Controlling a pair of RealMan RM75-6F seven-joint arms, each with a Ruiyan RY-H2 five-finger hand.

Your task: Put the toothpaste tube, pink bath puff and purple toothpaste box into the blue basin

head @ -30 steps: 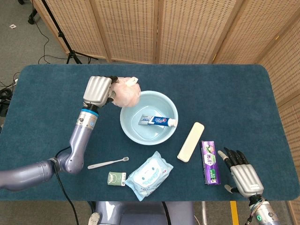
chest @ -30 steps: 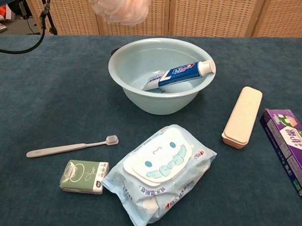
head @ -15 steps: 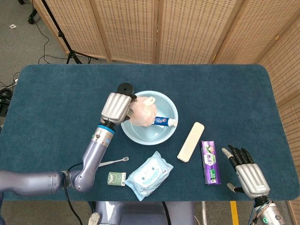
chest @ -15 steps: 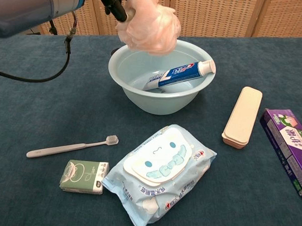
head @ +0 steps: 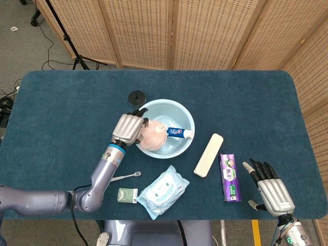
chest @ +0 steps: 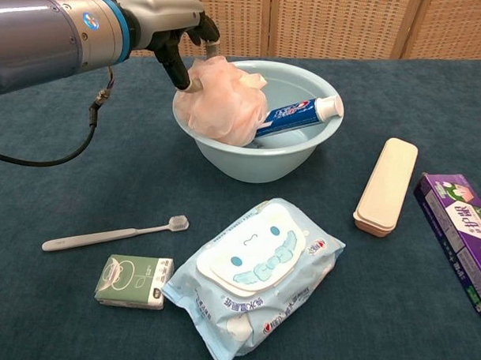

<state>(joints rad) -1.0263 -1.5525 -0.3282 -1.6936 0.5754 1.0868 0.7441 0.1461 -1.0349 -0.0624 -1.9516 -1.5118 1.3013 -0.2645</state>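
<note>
The toothpaste tube (chest: 294, 116) lies in the blue basin (chest: 304, 154), the left hand (head: 128, 129) seemingly grips the pink bath puff (chest: 223, 100) there, and the purple toothpaste box (head: 229, 177) waits on the bench beside the spread, empty right hand (head: 271, 191).

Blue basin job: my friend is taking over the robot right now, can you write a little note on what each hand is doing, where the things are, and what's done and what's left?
Left hand: at the blue basin's near-left rim, fingers on the pink bath puff; whether it grips it, I cannot tell.
Right hand: open, holding nothing, near the table's front right corner.
Toothpaste tube: in the basin, cap end leaning on the rim. Done.
Puff: in the basin, resting on its left side against the tube. Nearly done; the hand must come away.
Purple toothpaste box: flat on the table, beside the right hand. Still to go in.
</note>
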